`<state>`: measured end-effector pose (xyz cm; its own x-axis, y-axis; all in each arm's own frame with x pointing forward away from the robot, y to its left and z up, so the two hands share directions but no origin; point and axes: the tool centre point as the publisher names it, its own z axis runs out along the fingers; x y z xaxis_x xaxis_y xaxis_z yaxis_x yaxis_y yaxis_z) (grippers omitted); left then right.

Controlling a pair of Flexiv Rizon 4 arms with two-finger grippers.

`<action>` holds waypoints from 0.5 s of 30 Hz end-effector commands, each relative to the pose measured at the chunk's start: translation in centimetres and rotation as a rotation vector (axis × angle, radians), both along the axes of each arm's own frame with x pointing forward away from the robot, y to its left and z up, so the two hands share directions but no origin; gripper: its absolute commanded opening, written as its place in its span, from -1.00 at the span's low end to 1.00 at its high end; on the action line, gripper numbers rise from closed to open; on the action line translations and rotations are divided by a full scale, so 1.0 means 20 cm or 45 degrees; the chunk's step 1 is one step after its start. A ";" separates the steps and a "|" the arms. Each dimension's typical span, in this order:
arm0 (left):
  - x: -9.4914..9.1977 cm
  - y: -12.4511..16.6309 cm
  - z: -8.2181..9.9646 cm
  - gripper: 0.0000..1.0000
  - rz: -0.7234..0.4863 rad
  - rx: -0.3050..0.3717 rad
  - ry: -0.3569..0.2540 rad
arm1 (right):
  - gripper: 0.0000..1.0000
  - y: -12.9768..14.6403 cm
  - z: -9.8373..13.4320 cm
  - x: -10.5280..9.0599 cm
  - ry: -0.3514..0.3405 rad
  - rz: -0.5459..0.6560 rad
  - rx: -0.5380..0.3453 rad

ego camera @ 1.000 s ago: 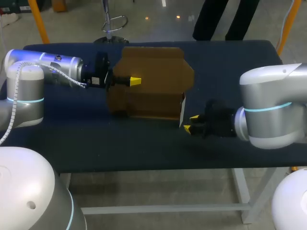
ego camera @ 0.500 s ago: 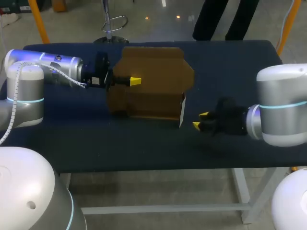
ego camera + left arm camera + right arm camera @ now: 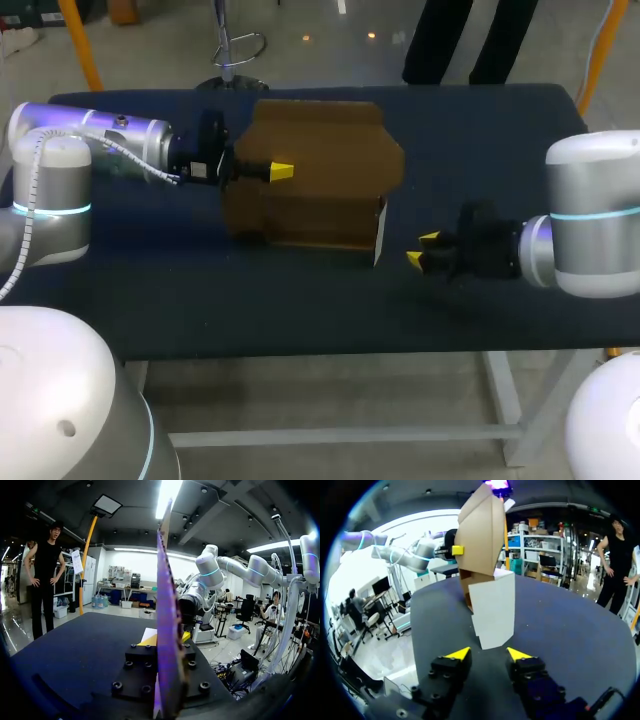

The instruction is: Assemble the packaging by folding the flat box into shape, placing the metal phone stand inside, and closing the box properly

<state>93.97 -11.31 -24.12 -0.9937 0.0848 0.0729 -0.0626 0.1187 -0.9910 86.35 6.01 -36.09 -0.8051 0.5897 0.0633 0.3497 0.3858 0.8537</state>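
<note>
The partly folded brown box [image 3: 320, 175] stands on the dark worktop [image 3: 480, 140], toward its far middle. The left fingers [image 3: 282, 171] clamp an upright panel from both sides. The right fingers [image 3: 429, 239] are spread, holding nothing, near the box's white flap [image 3: 380, 232].

Your table [image 3: 300, 310] lies dim in the head view, lit from overhead, its dark cloth soaking up the light. A soft shadow pools at the foot of the box [image 3: 320, 180]. The pale shells of your left arm [image 3: 60, 170] and right arm [image 3: 590, 190] catch mild glare. In the left wrist view the box edge, pinched in your left gripper [image 3: 167, 639], glows violet under harsh light from above. In the right wrist view your right gripper [image 3: 489, 654] and the box's white flap [image 3: 494, 607] are evenly lit.
</note>
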 end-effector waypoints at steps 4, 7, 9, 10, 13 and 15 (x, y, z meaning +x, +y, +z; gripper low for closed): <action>0.00 0.02 -0.03 -1.00 -0.004 0.000 -0.001 | 0.00 0.02 -0.01 0.01 0.005 0.001 -0.001; 0.00 0.02 -0.03 -1.00 -0.004 0.000 -0.001 | 0.00 0.02 -0.01 0.03 0.005 -0.001 0.004; 0.00 0.02 -0.03 -1.00 -0.004 0.000 -0.001 | 0.00 0.03 -0.01 0.04 0.004 0.001 0.010; 0.00 0.02 -0.03 -1.00 -0.004 0.000 -0.001 | 0.00 0.03 -0.01 0.05 0.001 0.002 0.017; 0.00 0.02 -0.03 -1.00 -0.004 0.000 -0.001 | -0.01 0.03 -0.01 0.08 -0.003 0.003 0.026; 0.00 0.02 -0.03 -1.00 -0.004 0.000 -0.001 | 0.00 0.04 -0.01 0.10 -0.006 0.003 0.031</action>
<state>93.90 -11.13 -24.17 -0.9938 0.0845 0.0721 -0.0618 0.1191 -0.9910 87.83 6.64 -35.91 -0.8053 0.5885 0.0712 0.3484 0.3726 0.8601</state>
